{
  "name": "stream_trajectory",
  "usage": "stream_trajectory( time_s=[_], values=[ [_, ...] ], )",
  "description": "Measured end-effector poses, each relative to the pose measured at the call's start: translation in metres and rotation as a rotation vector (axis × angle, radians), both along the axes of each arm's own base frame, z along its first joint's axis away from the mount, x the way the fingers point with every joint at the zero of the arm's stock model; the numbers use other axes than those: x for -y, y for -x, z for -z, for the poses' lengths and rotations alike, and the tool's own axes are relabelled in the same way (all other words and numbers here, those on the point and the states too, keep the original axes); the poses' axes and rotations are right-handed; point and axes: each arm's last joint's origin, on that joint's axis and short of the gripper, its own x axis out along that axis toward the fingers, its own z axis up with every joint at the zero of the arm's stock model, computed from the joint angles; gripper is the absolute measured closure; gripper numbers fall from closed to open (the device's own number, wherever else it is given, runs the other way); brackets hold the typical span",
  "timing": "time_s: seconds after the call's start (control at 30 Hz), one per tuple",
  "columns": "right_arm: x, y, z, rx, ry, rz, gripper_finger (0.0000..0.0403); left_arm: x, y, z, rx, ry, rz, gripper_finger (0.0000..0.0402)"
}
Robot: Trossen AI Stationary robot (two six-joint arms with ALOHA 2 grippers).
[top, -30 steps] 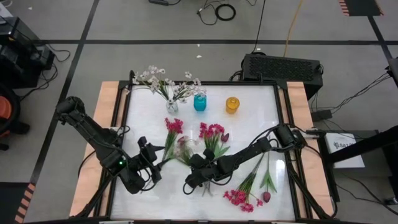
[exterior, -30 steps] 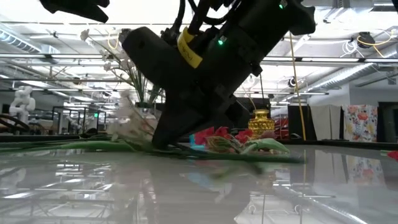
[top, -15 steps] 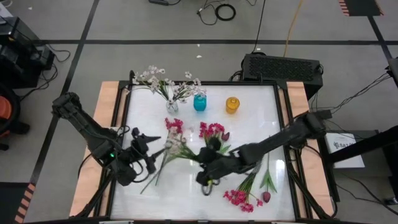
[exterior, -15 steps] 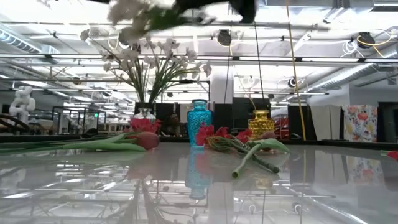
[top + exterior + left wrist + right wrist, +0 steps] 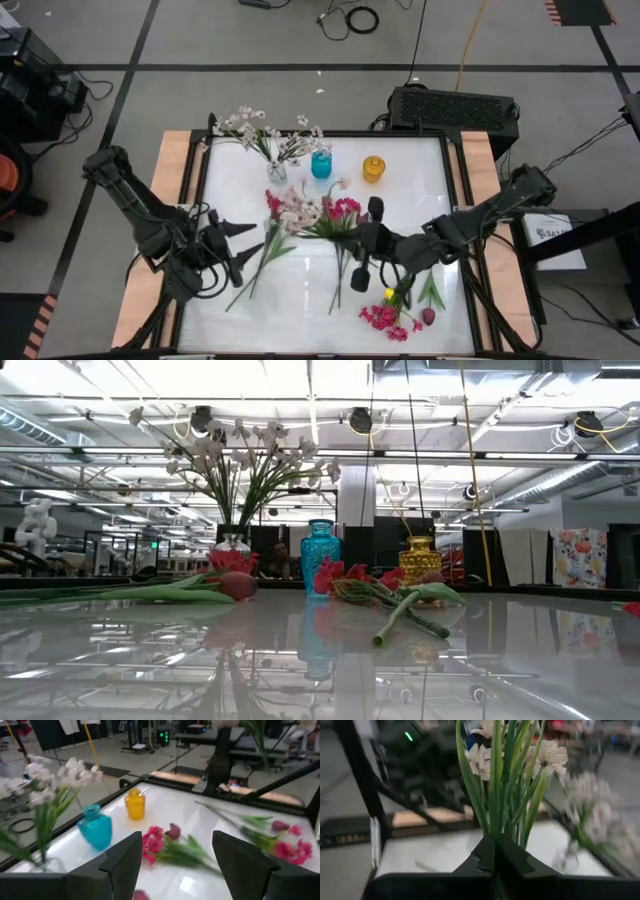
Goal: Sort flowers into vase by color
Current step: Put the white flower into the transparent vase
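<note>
The right gripper [image 5: 495, 851] is clenched on the green stems of a white sprig [image 5: 300, 212], held raised above the middle of the counter [image 5: 400, 180], blossoms pointing toward the clear vase [image 5: 276, 171] of white flowers. The left gripper [image 5: 175, 865] hovers over the counter's left side, jaws released and empty. A turquoise vase [image 5: 321, 165] and a yellow vase [image 5: 373, 168] stand at the far edge. Magenta clusters [image 5: 385, 318] and a maroon tulip [image 5: 429, 316] lie near the front right
</note>
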Motion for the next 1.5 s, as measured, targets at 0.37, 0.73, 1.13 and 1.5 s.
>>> stream_trajectory(
  time_s=[0.37,0.73,1.13,1.5],
  values=[
    [-0.019,-0.025,0.022,0.343,0.032,-0.244,0.0403,0.032,-0.052,-0.012,0.160,-0.044,0.209,0.0153],
    [-0.035,-0.047,0.049,0.445,0.064,-0.313,0.0403,0.034,-0.083,-0.007,0.273,-0.037,0.325,0.0153],
    [-0.033,-0.053,0.054,0.455,0.101,-0.305,0.0402,0.034,-0.086,-0.014,0.357,-0.019,0.449,0.0153],
    [-0.032,-0.054,0.055,0.447,0.103,-0.296,0.0402,0.038,-0.085,-0.013,0.351,-0.041,0.586,0.0153]
  ],
)
